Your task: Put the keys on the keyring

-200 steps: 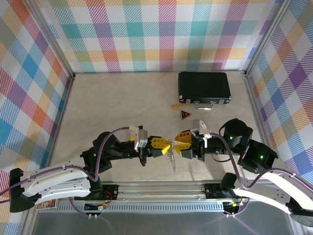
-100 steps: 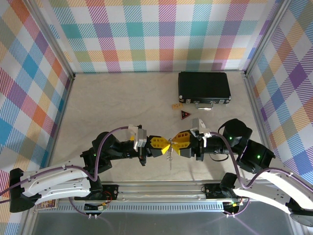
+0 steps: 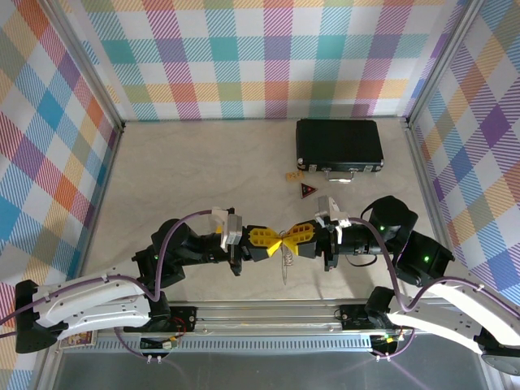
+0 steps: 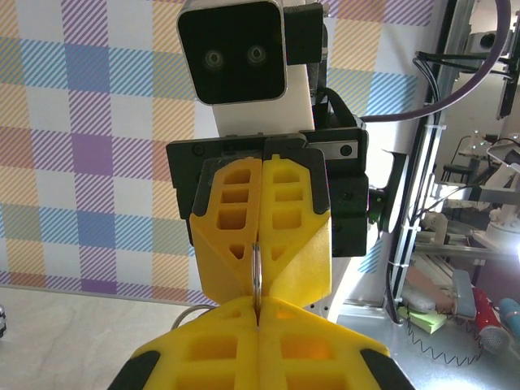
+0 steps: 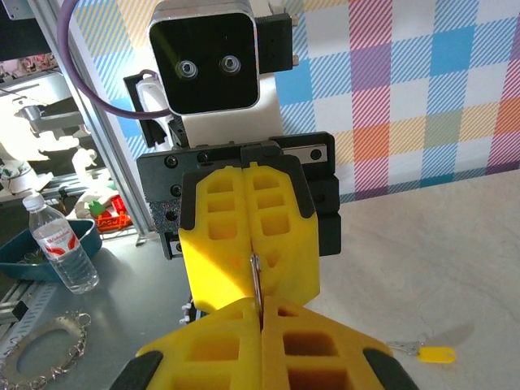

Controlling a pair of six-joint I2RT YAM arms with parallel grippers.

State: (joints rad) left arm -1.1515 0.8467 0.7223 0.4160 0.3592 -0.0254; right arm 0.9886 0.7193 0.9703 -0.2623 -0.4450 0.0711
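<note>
Both left gripper & right gripper were clamped tip-to-tip on the keyring, prob. to steady it. Key lay loose on table.

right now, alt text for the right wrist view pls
The right gripper, from below, and the left gripper, opposite, meet tip to tip, both shut on the thin edge of the keyring. A yellow-headed key lies on the table at lower right.
</note>
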